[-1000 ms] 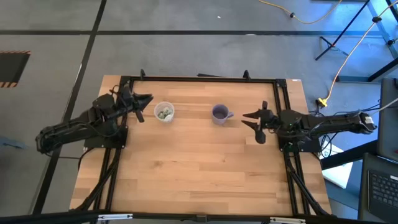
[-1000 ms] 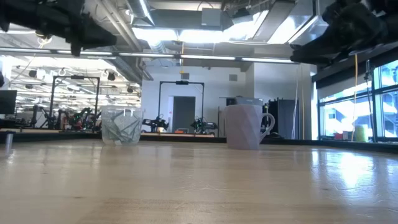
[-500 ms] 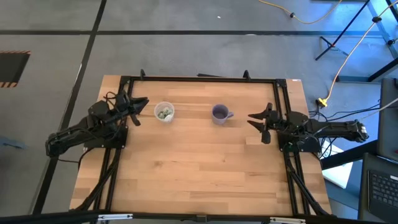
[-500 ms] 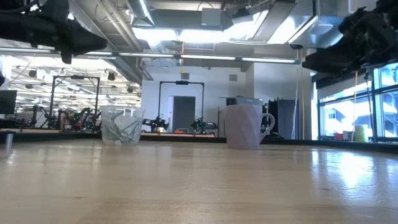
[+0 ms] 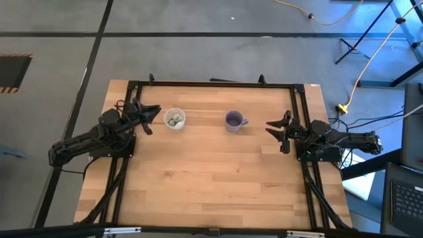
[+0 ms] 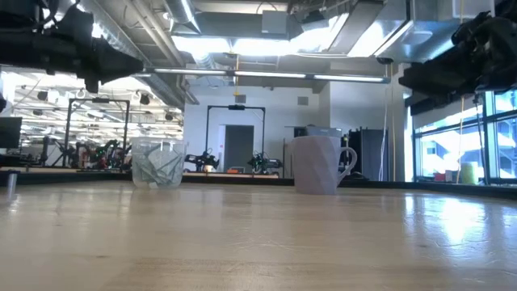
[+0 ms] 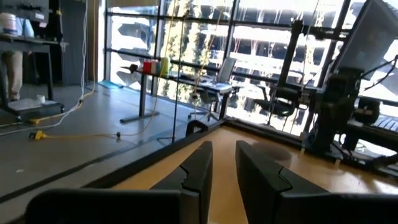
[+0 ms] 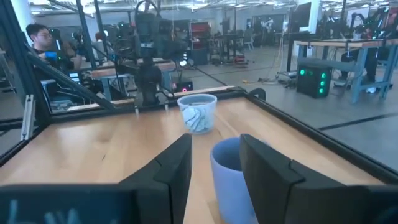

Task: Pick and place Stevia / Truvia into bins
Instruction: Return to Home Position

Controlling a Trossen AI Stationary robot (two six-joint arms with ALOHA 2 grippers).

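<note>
The clear plastic cup (image 5: 174, 119) stands upright on the far left part of the table and holds several green and white packets (image 8: 198, 118). It also shows in the low view (image 6: 157, 164). The purple-grey mug (image 5: 233, 120) stands to its right, handle toward the right edge, and is close ahead in the right wrist view (image 8: 233, 177). My left gripper (image 5: 151, 119) hovers just left of the clear cup, open by a narrow gap (image 7: 224, 165), holding nothing. My right gripper (image 5: 275, 134) hovers right of the mug, open (image 8: 216, 155) and empty. I see no loose packets on the table.
A black frame rail (image 5: 211, 84) runs along the table's far edge and down both sides. The wooden tabletop (image 5: 211, 178) stretches toward the near edge. Beyond the table, a person (image 8: 37, 37) sits at a desk in the room.
My right gripper has drawn back from the mug toward the table's right edge as its arm folded in. My left arm has pulled in a little toward the table's left edge, the gripper staying beside the clear cup. Both cups stand where they were.
</note>
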